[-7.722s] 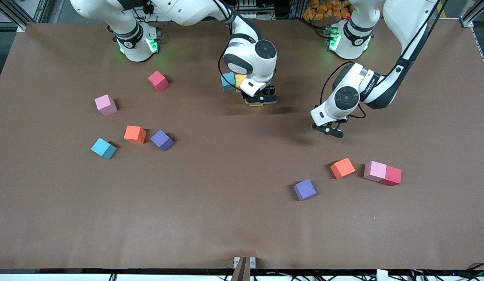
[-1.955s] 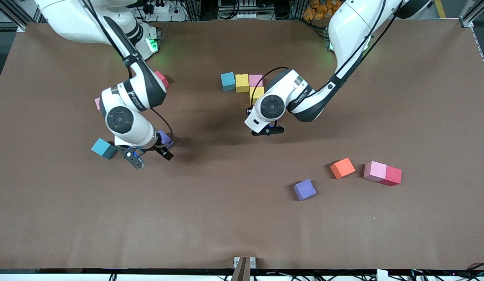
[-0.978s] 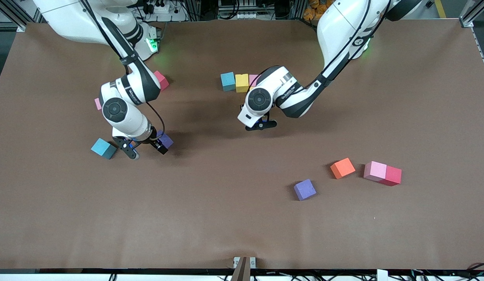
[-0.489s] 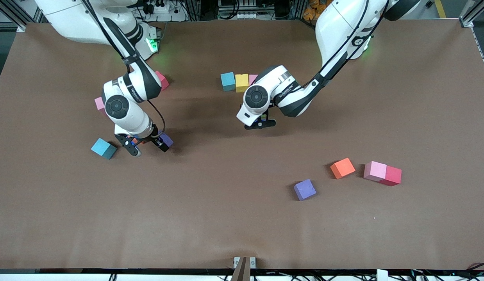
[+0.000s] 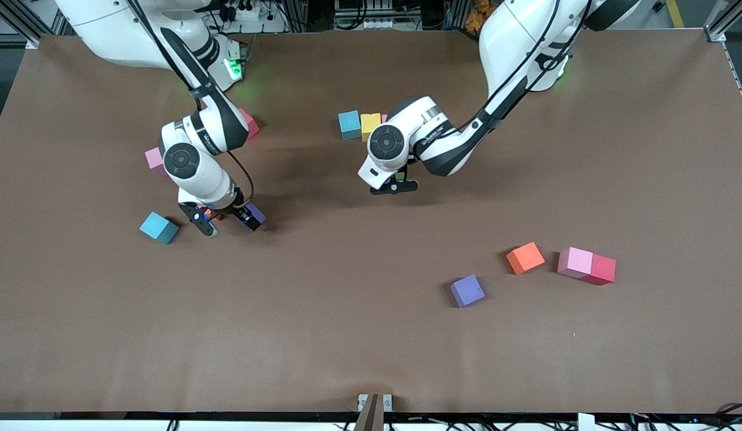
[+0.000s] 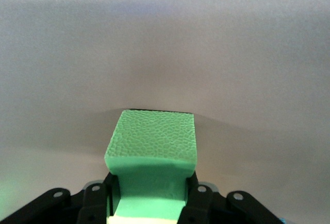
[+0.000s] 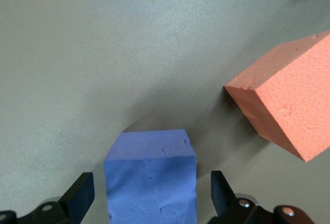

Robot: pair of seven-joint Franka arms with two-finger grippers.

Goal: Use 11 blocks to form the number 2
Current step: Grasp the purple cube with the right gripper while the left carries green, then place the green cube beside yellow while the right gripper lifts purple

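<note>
My right gripper [image 5: 225,222] is open and low over a purple block [image 7: 150,183], which sits between its fingers without touching them. An orange block [image 7: 289,110] lies just beside it. My left gripper [image 5: 394,187] is shut on a green block [image 6: 152,144] and holds it above bare table, beside a row of cyan [image 5: 349,124], yellow [image 5: 371,123] and pink blocks that the left arm partly hides. Loose on the table are pink [image 5: 154,160], cyan [image 5: 158,227], orange [image 5: 525,257], purple [image 5: 468,291] and pink [image 5: 575,262] blocks.
A red cube [image 5: 249,123] lies partly under the right arm. Another red cube [image 5: 602,269] touches the pink block toward the left arm's end. The brown table [image 5: 347,335] is bare near the front camera.
The right gripper has moved from the block row to over the purple block, fingers open. The left gripper has carried the green block a long way toward the block row.
</note>
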